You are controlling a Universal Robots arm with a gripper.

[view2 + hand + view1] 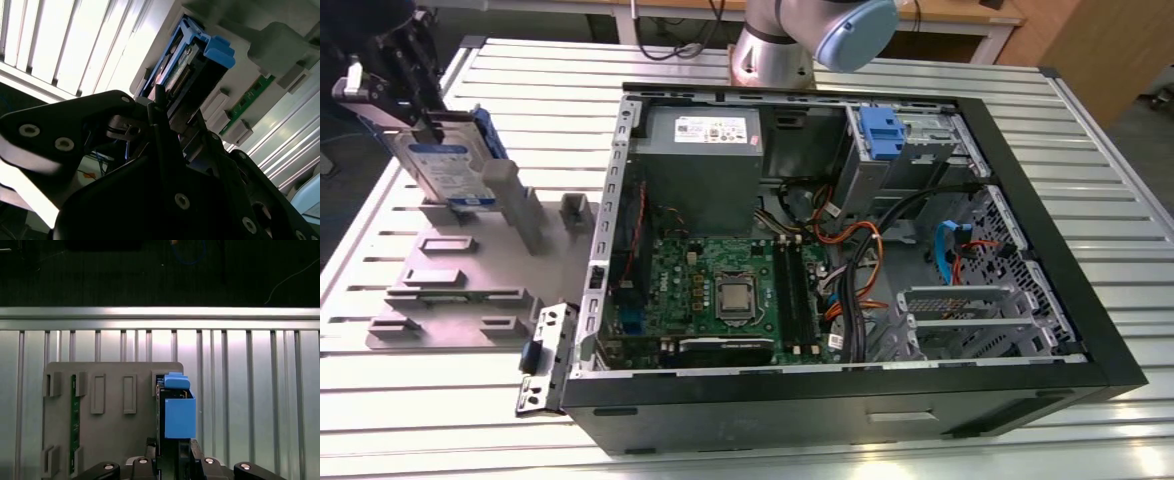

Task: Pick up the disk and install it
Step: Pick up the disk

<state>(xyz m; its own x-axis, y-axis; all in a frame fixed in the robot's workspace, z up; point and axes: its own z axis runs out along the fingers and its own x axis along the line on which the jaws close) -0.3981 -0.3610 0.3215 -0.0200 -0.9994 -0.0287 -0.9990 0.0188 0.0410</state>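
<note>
The disk (447, 165) stands upright on edge in a slot of the grey holder plate (447, 295), at the exterior view's left. It is silver-grey with a white-and-blue label and blue side rails. My gripper (398, 112) comes in at its upper end, and its black fingers close on the drive's two faces. In the first wrist view the disk (179, 415) is edge-on with its blue rail facing the camera, the gripper (174, 452) clamped at its near end. The second wrist view has the disk (187, 62) just beyond the fingers (159, 112).
An open computer case (1107, 340) lies on the slatted metal table (761, 70), holding a grey power-supply box (700, 150), a green motherboard (720, 290), loose cables (854, 250) and a blue-latched drive bay (881, 135). A small metal bracket (540, 360) leans at the case's left wall.
</note>
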